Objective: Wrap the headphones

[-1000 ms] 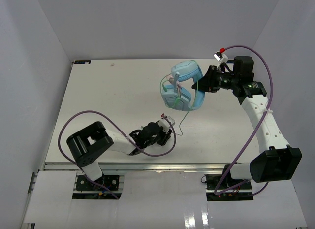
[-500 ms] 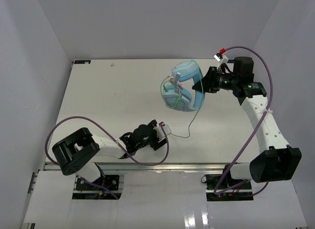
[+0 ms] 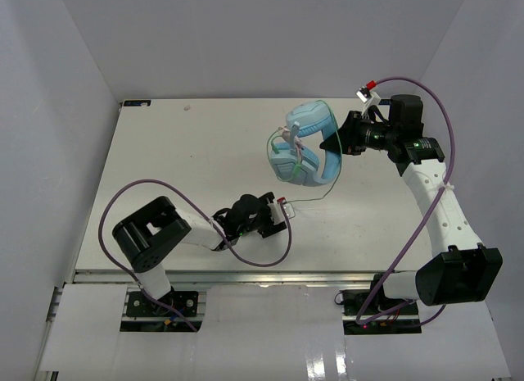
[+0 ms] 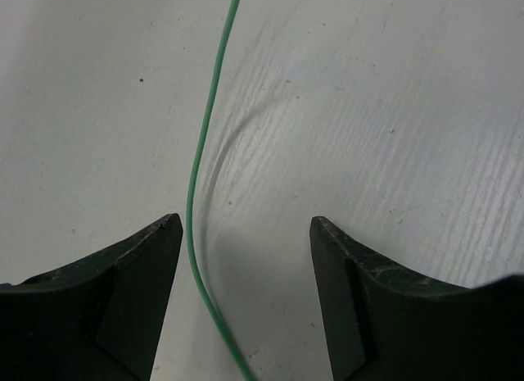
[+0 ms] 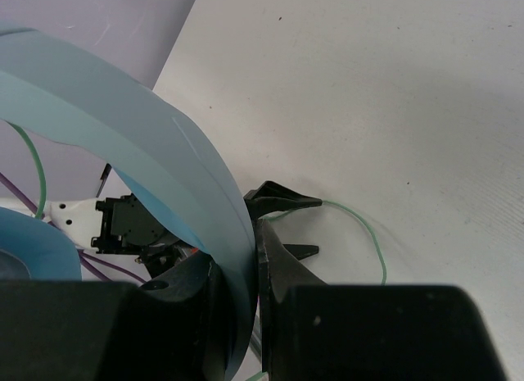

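Note:
The light blue headphones (image 3: 304, 123) hang above the table's back right, both ear cups stacked to the left of my right gripper (image 3: 330, 143). That gripper is shut on the curved headband (image 5: 147, 135). The thin green cable (image 3: 307, 203) drops from the headphones, bends and runs left along the table into my left gripper (image 3: 282, 207). In the left wrist view the cable (image 4: 196, 151) lies on the table between the open jaws of the left gripper (image 4: 246, 225), close to the left finger (image 4: 123, 274) and not clamped. The plug is hidden.
The white table (image 3: 180, 151) is walled by pale panels at the back and both sides. A purple arm cable (image 3: 164, 187) loops over the left arm near the front edge. Another purple cable (image 3: 444, 111) arcs above the right arm.
My left gripper has opened wider and shifted a little right and back, with the left arm swinging out and back. The cable's low end now trails left to it. The right gripper has held still.

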`<state>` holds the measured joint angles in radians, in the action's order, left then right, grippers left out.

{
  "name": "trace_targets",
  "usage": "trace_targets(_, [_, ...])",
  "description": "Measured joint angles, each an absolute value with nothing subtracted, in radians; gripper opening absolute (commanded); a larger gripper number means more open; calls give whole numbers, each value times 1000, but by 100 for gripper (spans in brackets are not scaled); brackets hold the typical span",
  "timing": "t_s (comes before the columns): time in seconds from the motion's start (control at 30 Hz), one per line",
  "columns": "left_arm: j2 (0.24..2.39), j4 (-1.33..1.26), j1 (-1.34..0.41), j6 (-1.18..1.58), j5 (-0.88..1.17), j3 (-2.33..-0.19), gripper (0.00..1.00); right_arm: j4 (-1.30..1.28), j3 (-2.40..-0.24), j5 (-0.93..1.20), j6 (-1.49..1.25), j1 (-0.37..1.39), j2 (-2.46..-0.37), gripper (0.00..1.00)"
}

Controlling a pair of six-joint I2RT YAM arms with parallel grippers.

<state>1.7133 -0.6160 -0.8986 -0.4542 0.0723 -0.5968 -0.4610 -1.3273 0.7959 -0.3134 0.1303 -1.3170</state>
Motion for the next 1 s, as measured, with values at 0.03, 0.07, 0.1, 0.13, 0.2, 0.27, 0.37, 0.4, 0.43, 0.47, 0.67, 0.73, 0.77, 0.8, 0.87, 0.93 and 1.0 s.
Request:
trace_targets(0.03, [1724, -618, -899, -459, 76, -608, 73, -461, -1327, 796, -313, 130, -1317, 8])
trace_targets(0.07, [1735, -621, -899, -462, 78, -618, 72, -461, -1327, 796, -313, 130, -1317, 8])
trace_targets(0.1, [1744, -624, -899, -464, 78, -626, 72, -461, -1327, 796, -313, 130, -1317, 8])
trace_targets(0.13, [1751, -628, -899, -466, 76, -631, 72, -461, -1327, 796, -313, 130, -1317, 8])
trace_targets(0.2, [1757, -636, -899, -467, 69, -634, 72, -461, -1327, 796, -313, 130, -1317, 8])
trace_targets(0.27, [1758, -642, -897, -464, 56, -633, 72, -461, -1327, 796, -313, 130, -1317, 8])
trace_targets(0.37, [1752, -646, -884, -449, 48, -623, 64, -461, -1325, 795, -313, 130, -1317, 8])
trace_targets(0.4, [1748, -638, -875, -443, 49, -623, 59, -461, -1325, 795, -313, 130, -1317, 8])
trace_targets(0.43, [1746, -627, -865, -436, 57, -624, 53, -461, -1325, 795, -313, 130, -1317, 8])
trace_targets(0.47, [1745, -614, -852, -428, 68, -627, 50, -460, -1325, 795, -313, 130, -1317, 8])
trace_targets(0.67, [1761, -503, -801, -395, 189, -691, 39, -449, -1317, 795, -313, 130, -1313, 8])
trace_targets(0.73, [1772, -494, -798, -389, 218, -705, 31, -448, -1312, 795, -313, 130, -1308, 8])
trace_targets(0.77, [1777, -489, -797, -386, 231, -712, 27, -447, -1311, 795, -312, 130, -1306, 8])
trace_targets(0.8, [1780, -484, -798, -382, 244, -716, 23, -446, -1311, 795, -312, 130, -1305, 8])
trace_targets(0.87, [1783, -479, -798, -378, 266, -719, 17, -445, -1311, 795, -313, 130, -1302, 8])
trace_targets(0.93, [1786, -473, -798, -376, 281, -723, 9, -446, -1311, 796, -313, 130, -1302, 8])
trace_targets(1.0, [1788, -470, -797, -374, 291, -726, 2, -446, -1311, 796, -314, 130, -1302, 8])
